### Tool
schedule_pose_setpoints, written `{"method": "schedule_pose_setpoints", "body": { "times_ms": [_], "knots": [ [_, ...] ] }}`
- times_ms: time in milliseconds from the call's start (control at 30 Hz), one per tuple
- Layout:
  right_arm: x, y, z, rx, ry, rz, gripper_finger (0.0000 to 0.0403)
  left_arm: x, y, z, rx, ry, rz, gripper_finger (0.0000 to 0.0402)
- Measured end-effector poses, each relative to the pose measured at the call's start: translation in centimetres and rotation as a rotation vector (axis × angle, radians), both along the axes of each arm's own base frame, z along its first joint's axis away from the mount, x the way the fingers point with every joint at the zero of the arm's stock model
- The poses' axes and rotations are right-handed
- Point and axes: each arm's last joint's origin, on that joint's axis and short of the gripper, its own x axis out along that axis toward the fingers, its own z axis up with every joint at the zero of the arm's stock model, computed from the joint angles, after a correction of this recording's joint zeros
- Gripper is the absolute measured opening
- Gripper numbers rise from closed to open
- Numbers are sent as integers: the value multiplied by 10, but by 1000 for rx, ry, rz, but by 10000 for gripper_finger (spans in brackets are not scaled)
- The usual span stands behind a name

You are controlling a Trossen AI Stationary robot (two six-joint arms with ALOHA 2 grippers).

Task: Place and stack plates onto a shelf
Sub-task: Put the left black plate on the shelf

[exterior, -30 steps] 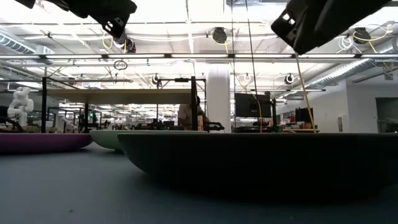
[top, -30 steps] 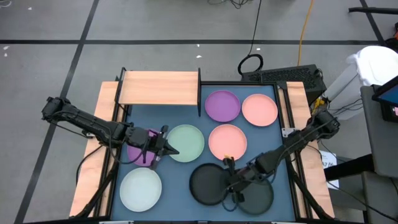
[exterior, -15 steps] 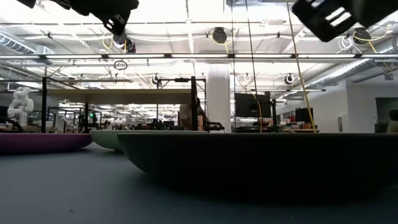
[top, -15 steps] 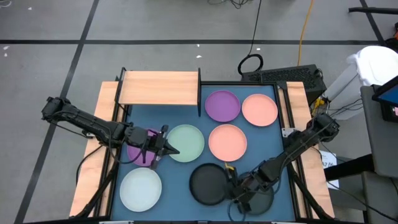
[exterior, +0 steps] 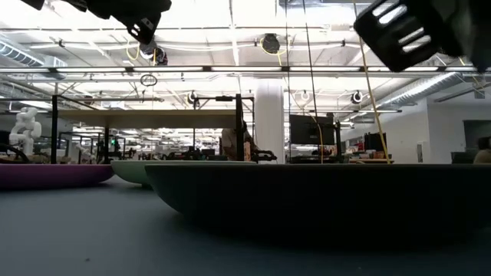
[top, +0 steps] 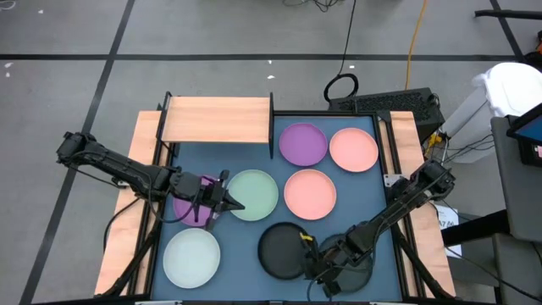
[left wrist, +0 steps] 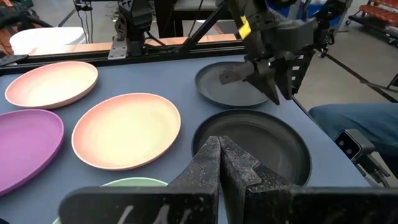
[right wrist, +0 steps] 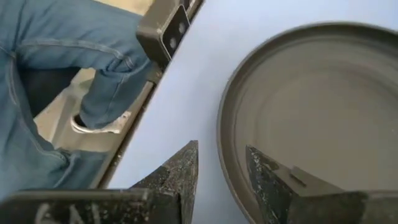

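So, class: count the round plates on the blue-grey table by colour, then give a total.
Purple round matte plates: 2
Pink round plates: 2
Black round plates: 2
Pale green round plate: 1
Whitish round plate: 1
Total: 8

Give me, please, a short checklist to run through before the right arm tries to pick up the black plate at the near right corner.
1. Right claw open: ok, its fingers stand apart.
2. Fingers straddle the rim of the black plate: ok, one finger is over the table outside the rim, the other over the plate.
3. Rim already gripped: not ok, the fingers are not closed on it.
4. Left claw out of the way: ok, it is shut over the green plate, well to the left.
5. Shelf has room: ok, no plate is on it.
6. Person's leg near the table edge: cannot tell if clear.
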Motion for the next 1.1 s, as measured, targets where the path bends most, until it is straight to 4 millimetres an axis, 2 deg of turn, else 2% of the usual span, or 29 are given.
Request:
{"method": "schedule_pose_setpoints", "body": {
  "times_ms": [467,767,967,1100],
  "knots": [
    [5,2,-20,-90,0,82,154,0,0,-1,-15,10,5,1],
    [10,-5,-26,-114,10,86,119,0,0,-1,-31,15,10,1],
    [8,-6,-30,-52,48,113,85,0,0,-1,-50,20,17,1],
    [7,-7,-32,-53,49,107,76,-1,-1,-1,-52,21,12,1]
  ]
}}
